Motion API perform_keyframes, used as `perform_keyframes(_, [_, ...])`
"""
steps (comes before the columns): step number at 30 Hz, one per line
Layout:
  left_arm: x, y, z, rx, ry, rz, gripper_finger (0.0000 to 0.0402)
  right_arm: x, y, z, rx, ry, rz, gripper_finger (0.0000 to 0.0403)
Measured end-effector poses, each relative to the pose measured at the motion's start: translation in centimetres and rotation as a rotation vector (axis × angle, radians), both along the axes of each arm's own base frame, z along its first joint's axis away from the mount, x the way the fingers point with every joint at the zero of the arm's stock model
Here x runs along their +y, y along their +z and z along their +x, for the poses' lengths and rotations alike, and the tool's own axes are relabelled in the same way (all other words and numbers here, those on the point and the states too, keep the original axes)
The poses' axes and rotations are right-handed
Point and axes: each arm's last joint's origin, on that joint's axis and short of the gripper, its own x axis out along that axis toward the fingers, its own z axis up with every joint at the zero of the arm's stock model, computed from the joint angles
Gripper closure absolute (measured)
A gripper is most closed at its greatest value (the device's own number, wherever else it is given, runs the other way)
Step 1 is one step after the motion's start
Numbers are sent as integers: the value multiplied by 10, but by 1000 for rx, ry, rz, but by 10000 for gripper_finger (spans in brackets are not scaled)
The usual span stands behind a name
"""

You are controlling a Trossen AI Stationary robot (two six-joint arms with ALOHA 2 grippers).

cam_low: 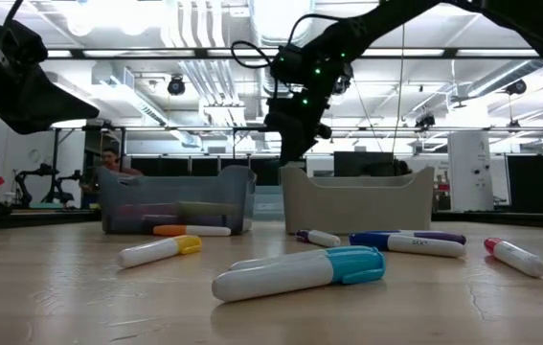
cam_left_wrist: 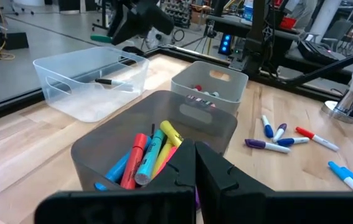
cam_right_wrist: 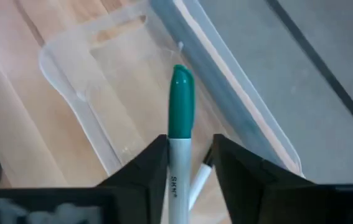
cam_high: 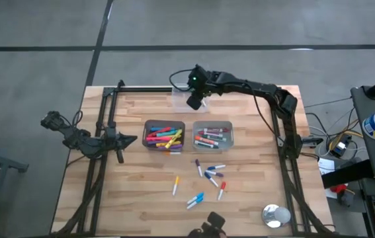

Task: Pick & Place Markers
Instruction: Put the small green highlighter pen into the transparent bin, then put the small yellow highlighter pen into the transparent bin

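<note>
My right gripper [cam_high: 196, 100] hangs over the clear bin [cam_high: 188, 99] at the table's far edge. A green-capped marker [cam_right_wrist: 180, 106] with a white barrel stands between its parted fingers. A black marker [cam_left_wrist: 106, 81] lies in the clear bin. Two grey bins hold markers: the left one [cam_high: 164, 135] bright ones, the right one [cam_high: 212, 135] red and dark ones. Several loose markers [cam_high: 207, 173] lie on the wood nearer the front. My left gripper [cam_high: 129, 139] waits shut left of the grey bins, touching nothing. My right gripper has the marker's white barrel [cam_right_wrist: 176, 171] between its fingers, lying against one finger [cam_right_wrist: 148, 171]. A gap shows between the barrel and the other finger [cam_right_wrist: 235, 171]. The fingers slant down from above, and the marker lies along them. Its green cap end sticks out past the tips, above the clear bin's floor.
A silver stand with a white top sits at the table's near right corner. Black frame rails [cam_high: 101, 165] run along the left and right sides of the table. Bare wood lies left of the loose markers.
</note>
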Motion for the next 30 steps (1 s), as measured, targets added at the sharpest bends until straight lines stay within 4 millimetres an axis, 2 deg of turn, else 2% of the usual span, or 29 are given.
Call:
perform_keyframes(7, [0, 0, 0, 2, 0, 2, 401, 0, 1, 2, -21, -2, -8, 232])
perform_keyframes(12, [0, 0, 0, 3, -2, 1, 401, 0, 1, 2, -18, 3, -10, 222])
perform_keyframes(16, [-1, 0, 0, 9, -43, -9, 401, 10, 1, 7, -32, 58, 19, 227])
perform_keyframes(22, [-6, -1, 1, 35, -191, -28, 401, 46, -1, 21, -19, 180, 81, 243])
perform_keyframes(30, [-10, -2, 2, 58, -329, -53, 401, 120, -5, 38, 66, 366, 100, 261])
